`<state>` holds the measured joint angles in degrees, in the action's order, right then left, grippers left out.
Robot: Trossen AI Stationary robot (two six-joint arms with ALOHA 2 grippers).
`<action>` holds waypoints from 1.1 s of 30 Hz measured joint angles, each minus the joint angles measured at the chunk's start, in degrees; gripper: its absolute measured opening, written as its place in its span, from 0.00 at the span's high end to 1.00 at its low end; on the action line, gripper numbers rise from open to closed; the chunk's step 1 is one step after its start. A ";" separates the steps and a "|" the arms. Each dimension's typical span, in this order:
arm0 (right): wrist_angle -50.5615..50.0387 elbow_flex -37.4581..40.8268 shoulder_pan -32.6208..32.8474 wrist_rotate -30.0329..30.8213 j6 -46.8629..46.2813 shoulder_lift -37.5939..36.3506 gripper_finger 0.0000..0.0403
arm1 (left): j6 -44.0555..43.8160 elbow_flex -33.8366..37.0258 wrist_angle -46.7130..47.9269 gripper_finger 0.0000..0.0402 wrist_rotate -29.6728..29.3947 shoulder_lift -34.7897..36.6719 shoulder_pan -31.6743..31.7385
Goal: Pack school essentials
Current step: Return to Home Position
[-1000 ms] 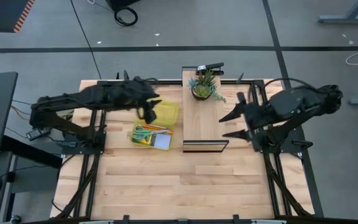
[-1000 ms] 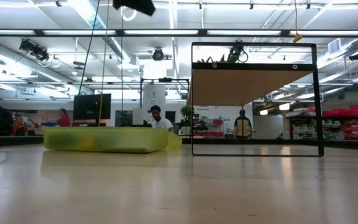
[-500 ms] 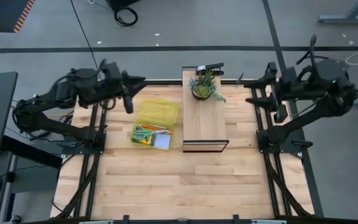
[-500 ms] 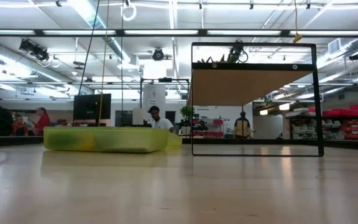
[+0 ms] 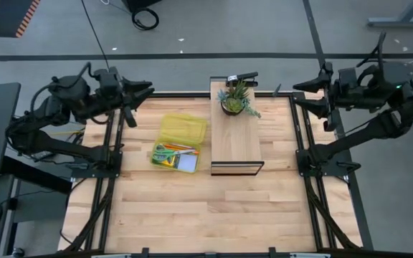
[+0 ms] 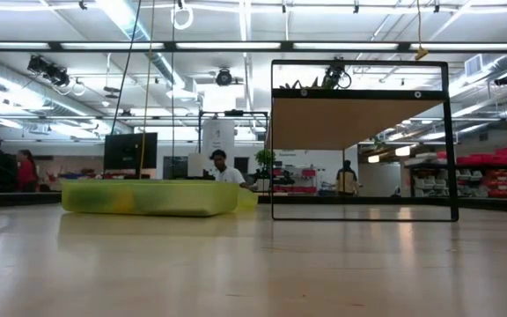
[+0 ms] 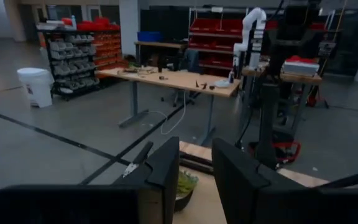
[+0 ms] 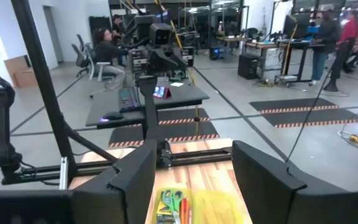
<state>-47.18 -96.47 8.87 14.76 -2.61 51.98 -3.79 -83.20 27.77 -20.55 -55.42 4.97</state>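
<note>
Wood table (image 5: 192, 208): yellow case (image 5: 185, 130) holds stationery (image 5: 171, 154); left end effector (image 5: 139, 100), right end effector (image 5: 301, 97) both spread, empty.

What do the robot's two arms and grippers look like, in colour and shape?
The left arm and right arm, at the table's back corners, are near-black jointed segments with thin black cables looping alongside. The left gripper and right gripper each have two flat, broad, matte black fingers with angled tips. No markings show.
</note>
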 joint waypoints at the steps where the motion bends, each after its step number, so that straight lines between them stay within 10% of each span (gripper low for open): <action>1: -0.04 0.00 -0.25 0.00 0.13 -0.40 0.46 | 0.00 0.00 -0.08 0.75 0.01 0.53 0.00; 33: -5.94 5.06 -1.63 2.84 -5.95 -8.61 0.46 | -16.55 40.20 -17.95 0.86 -1.13 32.03 -3.72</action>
<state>-53.12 -91.41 7.25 17.61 -8.56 43.38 -20.34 -43.00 9.82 -21.68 -23.39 1.26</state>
